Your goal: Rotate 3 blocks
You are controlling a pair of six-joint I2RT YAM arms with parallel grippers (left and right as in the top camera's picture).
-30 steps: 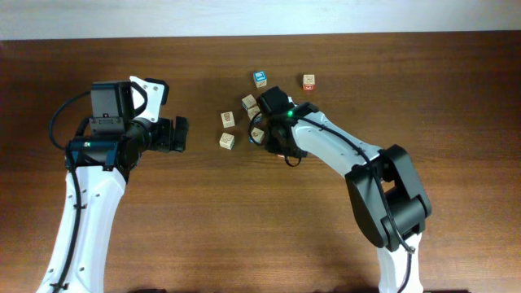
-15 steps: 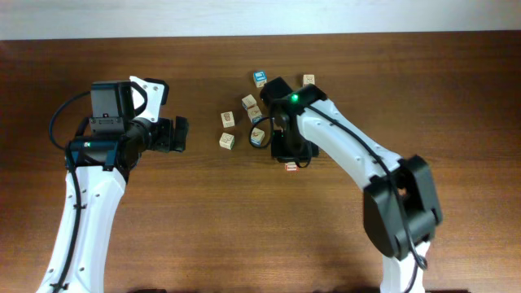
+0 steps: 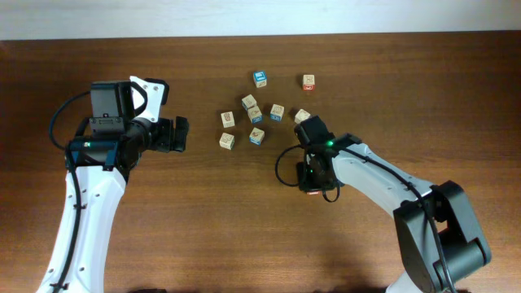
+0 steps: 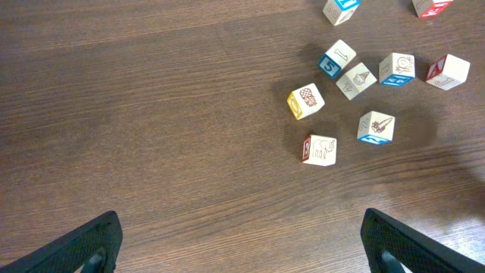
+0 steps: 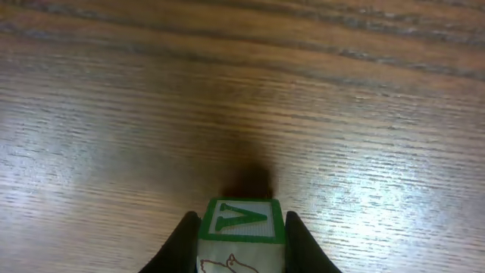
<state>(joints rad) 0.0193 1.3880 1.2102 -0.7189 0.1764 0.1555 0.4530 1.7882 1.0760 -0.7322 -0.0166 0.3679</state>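
Observation:
My right gripper (image 3: 313, 182) is shut on a pale-wood block (image 5: 241, 226); its far face carries a green-bordered green letter and its upper face an outline drawing. The dark fingers (image 5: 182, 244) press both its sides. Overhead, the held block (image 3: 313, 192) peeks out under the gripper, low over bare wood to the near right of the cluster. Other blocks lie loose in that cluster, among them a red-edged one (image 3: 302, 116) and picture-faced ones (image 3: 277, 111) (image 3: 226, 141). My left gripper (image 3: 181, 134) hangs open over bare wood left of the cluster, fingers (image 4: 91, 243) spread wide.
More cubes lie at the back: a blue-faced one (image 3: 260, 78) and a red-faced one (image 3: 308, 81). In the left wrist view the cluster sits at upper right, with a red-edged cube (image 4: 305, 101) nearest. The table's far edge (image 3: 260, 36) runs behind them.
My right arm has swung from the block cluster toward the near right, its jaws closing on the green-lettered block and carrying it along. Two cubes it covered now show. The left arm is unmoved.

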